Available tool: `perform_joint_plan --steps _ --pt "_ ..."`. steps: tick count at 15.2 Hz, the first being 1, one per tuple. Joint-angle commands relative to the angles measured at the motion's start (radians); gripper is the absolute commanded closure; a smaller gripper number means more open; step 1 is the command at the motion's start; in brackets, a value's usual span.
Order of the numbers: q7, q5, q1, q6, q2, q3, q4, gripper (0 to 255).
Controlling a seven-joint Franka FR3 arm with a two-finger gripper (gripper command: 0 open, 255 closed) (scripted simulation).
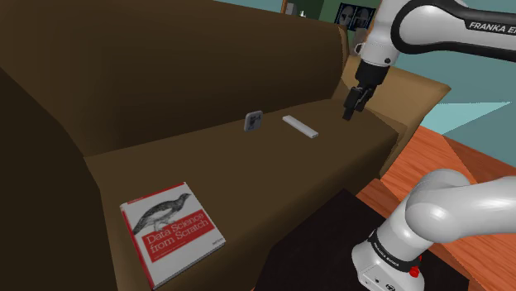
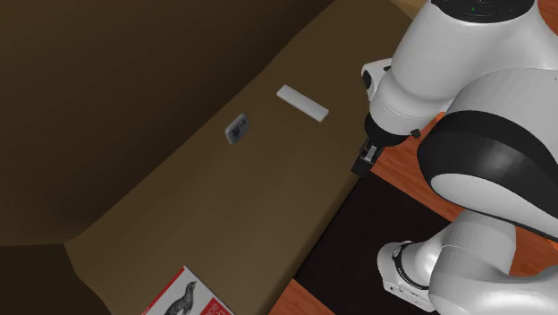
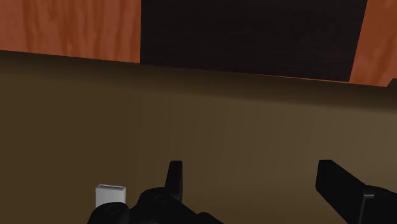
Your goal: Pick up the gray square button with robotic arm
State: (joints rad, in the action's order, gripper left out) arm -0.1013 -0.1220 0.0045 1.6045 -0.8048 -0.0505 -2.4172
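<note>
Going left to right in the shoulder view, a red and white book lies flat on the front of the brown sofa seat. Farther along, the gray square button sits on the seat near the foot of the backrest. Just to its right is a slim white bar, lying apart from it. The black gripper hangs over the seat further right again, close to the armrest, so the bar lies between the button and the gripper, and the two are well apart with no contact. The second exterior view gives the same order: button, bar, then the gripper near the seat's front edge. In the wrist view the fingers stand wide apart with only bare cushion between them, so the gripper is spread and holds nothing. A small white block rests on the seat just outside one finger. Beyond the seat's edge are an orange wood floor and a dark rug.
</note>
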Motion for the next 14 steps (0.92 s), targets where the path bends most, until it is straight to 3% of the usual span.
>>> perform_joint_plan --steps 1,8,14 --pt "0.0 0.0 0.0 0.0 0.0 0.0 0.0 0" --pt "-0.226 -0.054 0.043 0.174 0.252 -0.102 0.083 0" --pt "-0.418 -0.053 0.085 0.29 0.486 -0.166 0.205 0"
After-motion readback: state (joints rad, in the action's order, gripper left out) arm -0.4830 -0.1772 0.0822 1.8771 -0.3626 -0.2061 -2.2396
